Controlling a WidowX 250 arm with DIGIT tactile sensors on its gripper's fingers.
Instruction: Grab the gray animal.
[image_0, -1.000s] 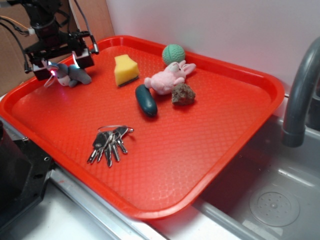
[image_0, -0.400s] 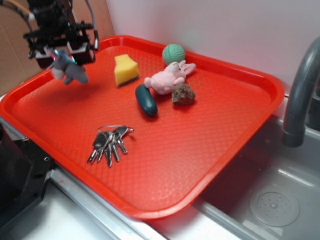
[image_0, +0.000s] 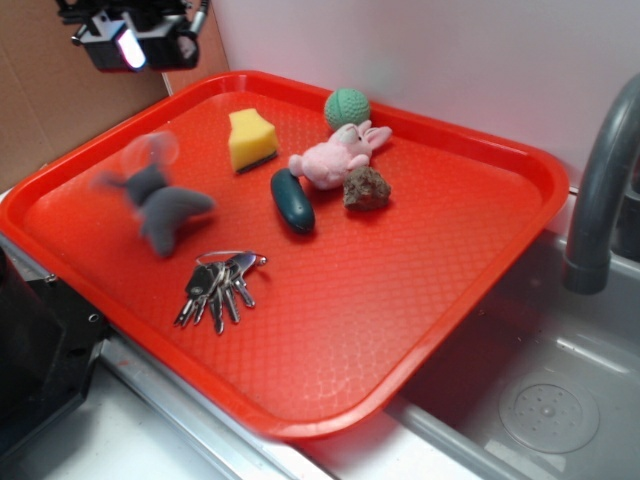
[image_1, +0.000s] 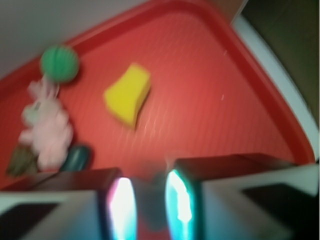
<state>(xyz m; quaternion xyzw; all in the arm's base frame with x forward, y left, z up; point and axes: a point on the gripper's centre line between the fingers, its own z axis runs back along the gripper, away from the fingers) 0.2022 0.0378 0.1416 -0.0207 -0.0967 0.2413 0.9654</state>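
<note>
Evidently the grab is not secured. Farthest left in the exterior view, the gripper (image_0: 135, 50) hangs high above the back-left corner of the red tray (image_0: 380, 300), well clear of everything on it. In the wrist view its jaws stand close together with only a narrow slot between the two lit pads (image_1: 122, 205). Despite the blur there, they can be seen to be slightly parted.

Just right of and below the gripper, the gray animal (image_0: 160, 205) is a motion-smeared shape low over the left part of the tray, apart from the jaws. It has not yet settled. The bunch of keys (image_0: 220, 285) lies just in front of it.

Further right sit the yellow sponge (image_0: 252, 140), a dark teal oblong (image_0: 292, 200), the pink bunny (image_0: 335, 158) touching a brown rock (image_0: 367, 188), and a green ball (image_0: 347, 108) by the back rim. A faucet (image_0: 600, 180) stands at the far right.

By my reading, the step in hand is re-acquiring the toy. The next move calls for spreading the jaws, shifting over the toy once it lies still, then descending to straddle its body, keeping clear of the keys beside it.
</note>
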